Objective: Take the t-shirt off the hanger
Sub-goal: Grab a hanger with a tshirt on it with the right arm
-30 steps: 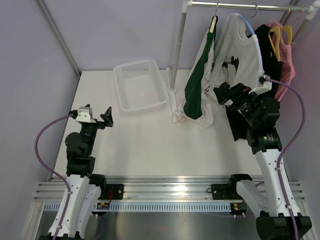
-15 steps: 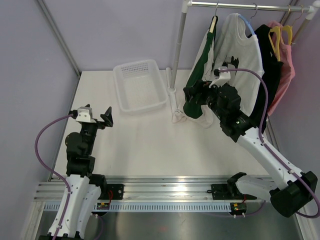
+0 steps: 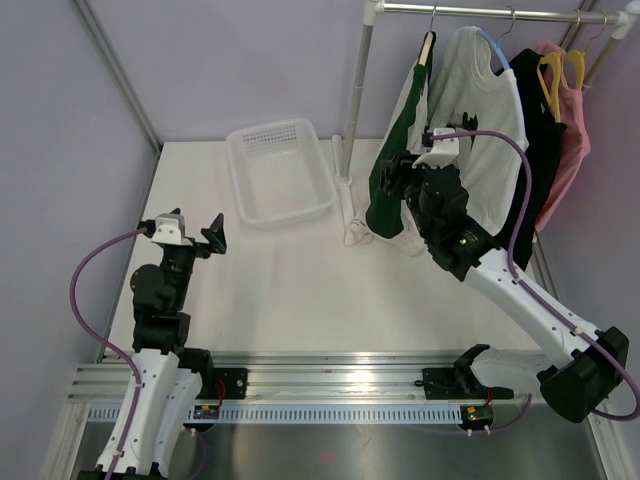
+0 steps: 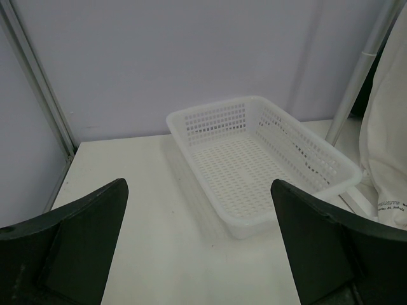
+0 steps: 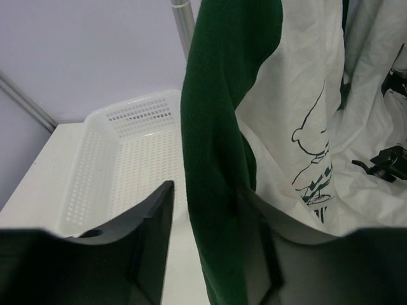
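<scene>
Meanwhile, the t-shirt (image 3: pixel 408 110) hung on its hanger (image 3: pixel 428 42) from the rail (image 3: pixel 480 10). The right gripper (image 5: pixel 206 187) straddled its green sleeve (image 5: pixel 216 127), not clenched: one finger touched the cloth, a slim gap showed at the other. The left gripper (image 4: pixel 198 183) gaped wide, empty, facing the basket (image 4: pixel 210 114).

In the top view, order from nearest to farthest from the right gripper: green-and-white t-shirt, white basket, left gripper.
1. The green-and-white t-shirt, between the jaws of the right gripper.
2. The white basket, back left.
3. The left gripper, far left, nearer the front.
</scene>
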`<action>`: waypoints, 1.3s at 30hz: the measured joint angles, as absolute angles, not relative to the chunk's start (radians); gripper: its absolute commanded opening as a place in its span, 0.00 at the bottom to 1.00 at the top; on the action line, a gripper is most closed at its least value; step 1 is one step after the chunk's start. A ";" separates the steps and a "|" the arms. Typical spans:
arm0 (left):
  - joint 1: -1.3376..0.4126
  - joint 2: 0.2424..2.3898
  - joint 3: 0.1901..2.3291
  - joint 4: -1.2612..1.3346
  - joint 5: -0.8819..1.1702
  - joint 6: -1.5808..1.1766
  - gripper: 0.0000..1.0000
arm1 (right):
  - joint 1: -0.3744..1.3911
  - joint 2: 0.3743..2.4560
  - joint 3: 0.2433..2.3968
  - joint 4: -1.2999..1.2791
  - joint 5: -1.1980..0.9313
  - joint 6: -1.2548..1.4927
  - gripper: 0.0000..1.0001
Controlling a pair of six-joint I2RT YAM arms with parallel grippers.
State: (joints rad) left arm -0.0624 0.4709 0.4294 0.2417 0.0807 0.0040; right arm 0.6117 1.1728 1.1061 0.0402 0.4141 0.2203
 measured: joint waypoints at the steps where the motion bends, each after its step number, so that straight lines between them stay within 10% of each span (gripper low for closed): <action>1: -0.062 0.471 0.429 0.242 0.081 0.004 0.99 | 0.612 1.180 1.108 0.044 0.428 0.217 0.41; 14: -0.062 0.471 0.429 0.242 0.083 0.004 0.99 | 0.684 1.212 1.136 -0.001 0.526 0.186 0.00; 39: -0.062 0.475 0.429 0.242 0.088 0.007 0.99 | 0.811 1.192 1.287 -0.533 0.684 0.197 0.00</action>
